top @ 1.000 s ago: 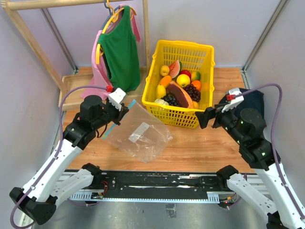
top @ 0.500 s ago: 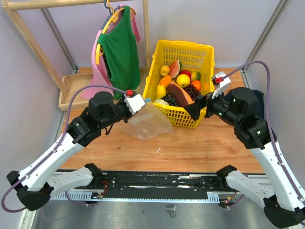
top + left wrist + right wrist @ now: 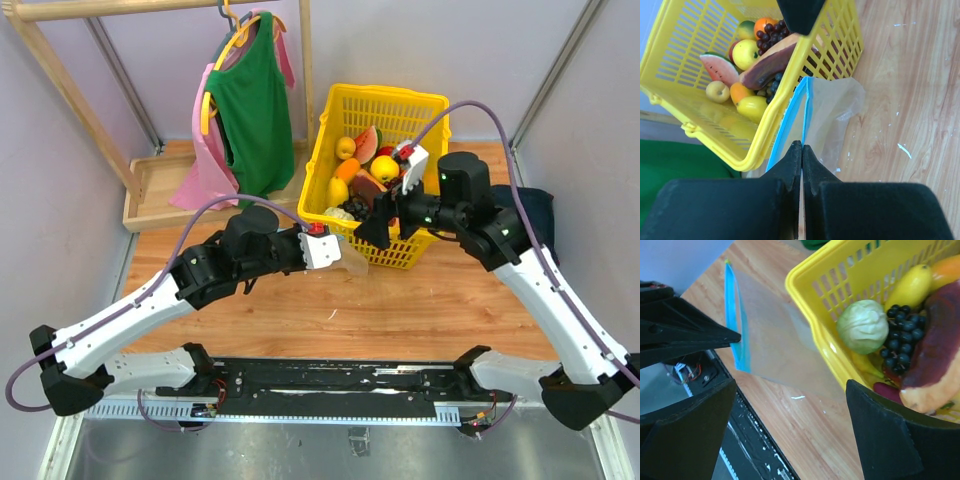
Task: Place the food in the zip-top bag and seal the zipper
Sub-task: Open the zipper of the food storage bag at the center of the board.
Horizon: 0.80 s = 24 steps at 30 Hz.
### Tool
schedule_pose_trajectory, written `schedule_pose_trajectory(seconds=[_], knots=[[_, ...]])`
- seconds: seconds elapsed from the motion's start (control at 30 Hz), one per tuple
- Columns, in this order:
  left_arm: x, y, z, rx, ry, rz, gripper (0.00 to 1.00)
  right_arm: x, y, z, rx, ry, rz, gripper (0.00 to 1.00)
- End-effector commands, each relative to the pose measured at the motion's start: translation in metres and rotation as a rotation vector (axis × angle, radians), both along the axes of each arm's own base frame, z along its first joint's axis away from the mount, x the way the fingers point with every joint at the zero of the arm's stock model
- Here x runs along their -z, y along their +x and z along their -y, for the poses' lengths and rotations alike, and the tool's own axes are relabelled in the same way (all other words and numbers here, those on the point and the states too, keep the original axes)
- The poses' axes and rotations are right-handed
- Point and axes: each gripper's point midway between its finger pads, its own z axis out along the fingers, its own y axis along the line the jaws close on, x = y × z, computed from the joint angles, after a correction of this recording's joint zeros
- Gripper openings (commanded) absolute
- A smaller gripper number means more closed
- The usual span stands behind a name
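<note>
Left gripper (image 3: pixel 801 147) is clamped shut on the mouth edge of the zip-top bag (image 3: pixel 832 115), pinching it at the light-blue zipper (image 3: pixel 792 112). The bag hangs from the pinch, lifted, its lower part clear of the wooden table (image 3: pixel 400 310). It sits just beside the near wall of the yellow basket (image 3: pixel 765 125), outside it. The bag looks empty.

Right gripper (image 3: pixel 790 385) has its jaws spread wide with nothing between them. It hovers over the near edge of the basket, above the bag mouth and pointing toward the left gripper.

All the food is in the basket: green round cabbage (image 3: pixel 862 326) near the front wall, dark grapes (image 3: pixel 902 327) touching it, reddish-brown wedge slice (image 3: pixel 935 365) beside those, a watermelon slice (image 3: pixel 720 67) farther back.

At the far left, a green tank top (image 3: pixel 250 100) hangs on a wooden rack (image 3: pixel 60 75).
</note>
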Motion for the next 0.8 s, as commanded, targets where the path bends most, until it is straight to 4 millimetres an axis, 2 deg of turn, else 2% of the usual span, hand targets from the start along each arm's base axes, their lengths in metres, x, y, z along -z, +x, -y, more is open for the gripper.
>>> schedule_pose_trajectory(seconds=[0.0, 0.27, 0.43, 0.63, 0.77], knots=[[-0.002, -0.002, 0.003, 0.012, 0.008, 0.026, 0.00, -0.008, -0.018, -0.021, -0.121, -0.026, 0.029, 0.90], [0.000, -0.009, 0.008, 0.045, -0.016, 0.015, 0.00, -0.003, -0.015, -0.048, -0.188, -0.088, 0.043, 0.82], [0.001, -0.011, 0.009, 0.055, -0.022, 0.018, 0.00, 0.011, -0.018, -0.062, -0.238, -0.136, 0.023, 0.77], [0.002, -0.015, 0.012, 0.078, -0.035, 0.007, 0.00, 0.029, -0.007, -0.065, -0.215, -0.195, -0.001, 0.68], [0.002, -0.017, 0.013, 0.089, -0.040, 0.001, 0.00, 0.040, 0.001, -0.060, -0.182, -0.250, -0.005, 0.59]])
